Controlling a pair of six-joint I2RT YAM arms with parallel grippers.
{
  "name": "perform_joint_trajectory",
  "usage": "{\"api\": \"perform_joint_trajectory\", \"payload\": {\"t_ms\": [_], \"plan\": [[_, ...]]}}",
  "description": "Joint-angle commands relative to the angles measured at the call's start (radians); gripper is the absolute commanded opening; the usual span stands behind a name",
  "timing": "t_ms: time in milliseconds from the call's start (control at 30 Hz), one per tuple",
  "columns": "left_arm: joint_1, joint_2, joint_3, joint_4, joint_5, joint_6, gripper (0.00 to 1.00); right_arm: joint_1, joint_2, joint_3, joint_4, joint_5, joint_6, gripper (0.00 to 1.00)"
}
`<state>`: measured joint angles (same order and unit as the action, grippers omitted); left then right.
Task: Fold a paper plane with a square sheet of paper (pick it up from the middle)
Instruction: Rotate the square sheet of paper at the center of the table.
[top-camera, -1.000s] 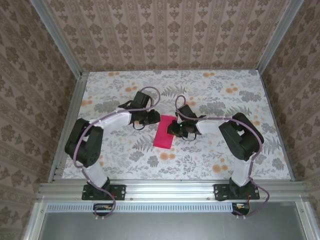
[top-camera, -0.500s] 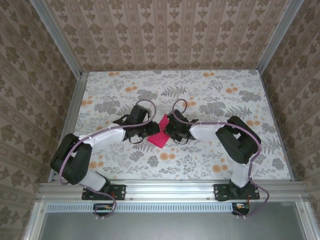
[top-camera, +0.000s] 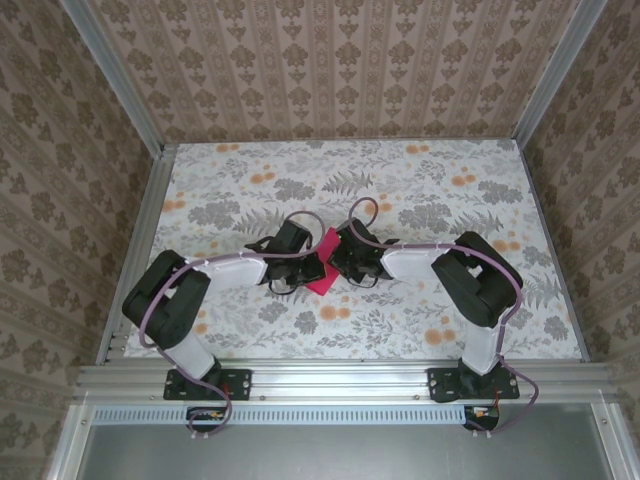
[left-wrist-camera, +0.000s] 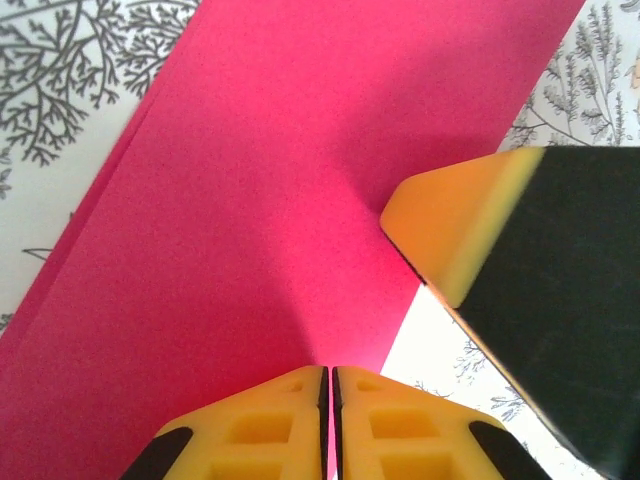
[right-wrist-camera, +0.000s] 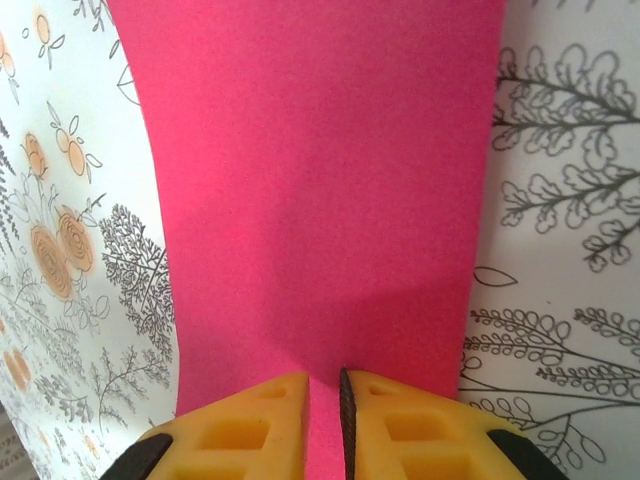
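Note:
The square sheet of paper (top-camera: 323, 264), bright magenta-pink, is folded into a long strip and lies between both arms at the table's middle. My left gripper (top-camera: 311, 268) is shut on its left edge; in the left wrist view the paper (left-wrist-camera: 270, 190) runs into the closed yellow pads (left-wrist-camera: 280, 420). My right gripper (top-camera: 336, 262) is part open at the opposite edge, and one of its fingers (left-wrist-camera: 460, 225) shows in the left wrist view. In the right wrist view the strip (right-wrist-camera: 320, 170) passes between the pads (right-wrist-camera: 250, 430). The paper plane is out of view.
A floral tablecloth (top-camera: 400, 190) covers the table, with aluminium rails (top-camera: 340, 380) along the near edge and patterned walls on three sides. Both arm bases sit at the near edge.
The left gripper moved toward the near edge and down onto the paper and shut on it. The right gripper stayed part open on the other side. The strip, flat a second ago, still lies flat between them.

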<state>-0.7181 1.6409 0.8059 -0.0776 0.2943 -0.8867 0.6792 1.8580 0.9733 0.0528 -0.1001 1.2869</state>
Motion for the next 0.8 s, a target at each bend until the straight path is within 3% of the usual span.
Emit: {"api": "perform_joint_trajectory", "payload": {"t_ms": [0,400,533,767], "plan": [[-0.003,0.020,-0.016,-0.010,-0.008,-0.019,0.12,-0.019,-0.022,0.001,0.044,-0.102,-0.085,0.19],[-0.003,0.051,0.025,-0.088,-0.046,0.018,0.11,-0.148,0.016,-0.005,0.008,-0.346,-0.467,0.16],[-0.002,0.056,0.045,-0.096,-0.040,0.036,0.11,-0.161,0.039,0.078,-0.117,-0.333,-0.611,0.16],[-0.003,0.058,0.077,-0.111,-0.029,0.066,0.11,-0.164,0.092,0.155,-0.165,-0.357,-0.660,0.16]]}}
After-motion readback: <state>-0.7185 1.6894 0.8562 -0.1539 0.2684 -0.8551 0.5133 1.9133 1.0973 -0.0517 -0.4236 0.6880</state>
